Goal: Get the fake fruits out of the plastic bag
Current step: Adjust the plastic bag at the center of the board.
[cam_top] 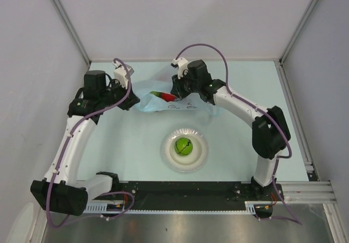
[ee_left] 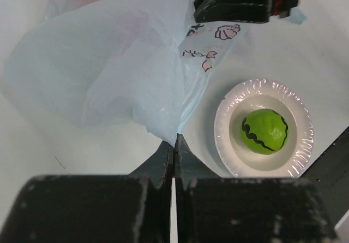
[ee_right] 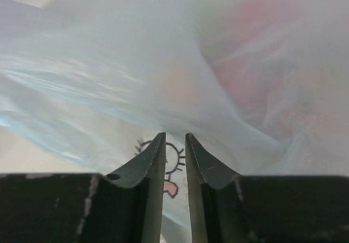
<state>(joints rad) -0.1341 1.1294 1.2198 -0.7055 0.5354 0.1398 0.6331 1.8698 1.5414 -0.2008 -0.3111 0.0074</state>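
The left pincer (ee_left: 174, 143) was clenched on the edge of the plastic bag (ee_left: 98, 73), seemingly anchoring it; the right pincer (ee_right: 175, 136) sat against the bag, grip unclear.

Two robot arms: one left arm (cam_top: 68, 144) and one right arm (cam_top: 240, 104). Two two-finger grippers, one on each arm: the left gripper (ee_left: 173, 143) and the right gripper (ee_right: 175, 138). One light-blue plastic bag (cam_top: 154, 104). One white paper plate (cam_top: 165, 154). Two fake fruits in plain sight: one green striped ball (cam_top: 183, 146) and one red pepper-like piece (cam_top: 165, 96). Pinkish shapes show through the bag film; their number cannot be told.
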